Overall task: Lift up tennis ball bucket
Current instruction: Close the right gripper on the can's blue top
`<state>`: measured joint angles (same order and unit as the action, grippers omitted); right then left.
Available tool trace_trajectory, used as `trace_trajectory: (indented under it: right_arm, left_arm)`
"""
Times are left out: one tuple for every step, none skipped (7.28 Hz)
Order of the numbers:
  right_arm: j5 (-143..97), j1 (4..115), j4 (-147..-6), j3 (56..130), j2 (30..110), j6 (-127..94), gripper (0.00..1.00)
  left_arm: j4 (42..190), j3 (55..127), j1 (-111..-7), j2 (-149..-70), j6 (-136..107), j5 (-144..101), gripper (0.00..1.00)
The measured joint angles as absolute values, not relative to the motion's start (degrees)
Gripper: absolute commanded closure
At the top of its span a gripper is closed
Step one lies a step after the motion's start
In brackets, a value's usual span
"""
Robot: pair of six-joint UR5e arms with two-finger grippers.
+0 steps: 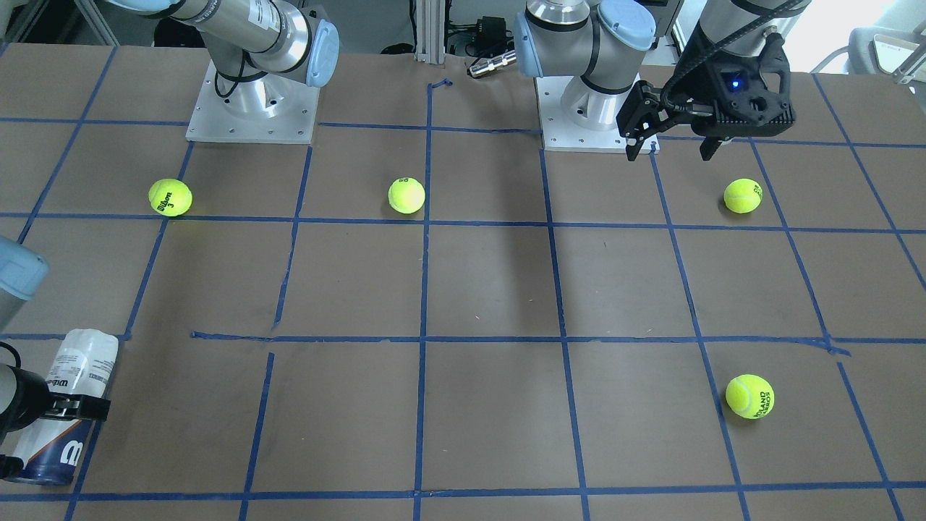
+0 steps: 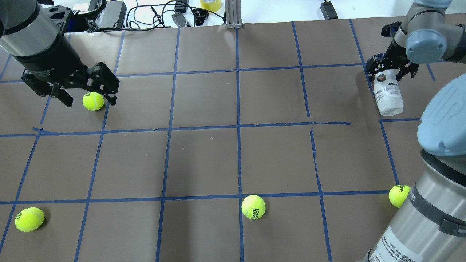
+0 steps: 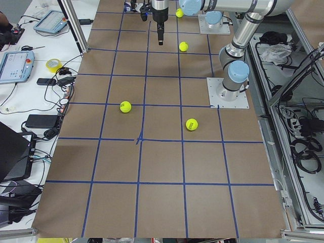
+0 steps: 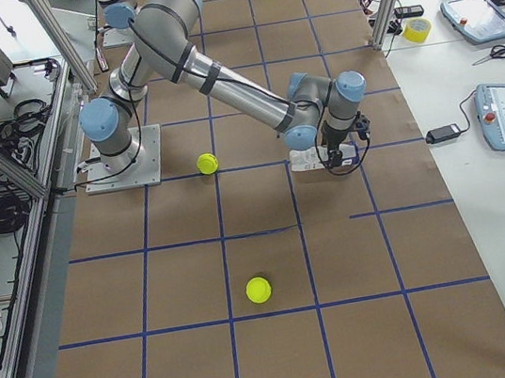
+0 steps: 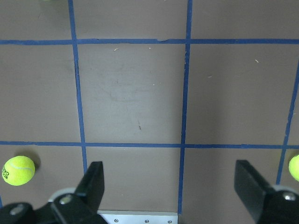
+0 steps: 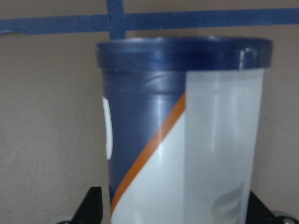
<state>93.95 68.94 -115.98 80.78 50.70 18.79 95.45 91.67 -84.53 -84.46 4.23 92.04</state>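
The tennis ball bucket lies on its side at the far right of the table, a clear can with a white and navy label and a navy rim. It also shows in the front view and fills the right wrist view. My right gripper straddles its middle. One finger shows a small gap to the can wall, and the can rests on the table. My left gripper hangs open and empty above bare table near a tennis ball, with both fingers spread wide.
Other tennis balls lie on the brown paper: near left, near middle and by the right arm's base. Blue tape lines grid the table. Cables and boxes sit past the far edge.
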Motion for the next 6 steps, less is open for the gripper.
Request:
trace_trajectory:
  right_arm:
    - [94.0, 68.7, -116.0, 80.9, 50.7, 19.1, 0.00]
    - [94.0, 68.6, -116.1, 80.9, 50.6, 19.2, 0.00]
    - [94.0, 68.6, -116.1, 80.9, 50.6, 19.2, 0.00]
    - [94.0, 68.6, -116.1, 80.9, 50.6, 19.3, 0.00]
    - [94.0, 68.6, -116.1, 80.9, 50.5, 19.3, 0.00]
    - [93.9, 68.6, -116.1, 80.9, 50.5, 19.3, 0.00]
  left_arm:
    - [95.5, 91.7, -84.5, -84.5, 4.2, 92.1, 0.00]
    - [95.5, 91.7, -84.5, -84.5, 4.3, 92.1, 0.00]
    - [95.5, 91.7, -84.5, -84.5, 4.3, 92.1, 0.00]
    - [95.5, 91.7, -84.5, -84.5, 4.3, 92.1, 0.00]
    - [95.5, 91.7, -84.5, -84.5, 4.3, 92.1, 0.00]
    - [95.5, 91.7, -84.5, -84.5, 4.3, 92.1, 0.00]
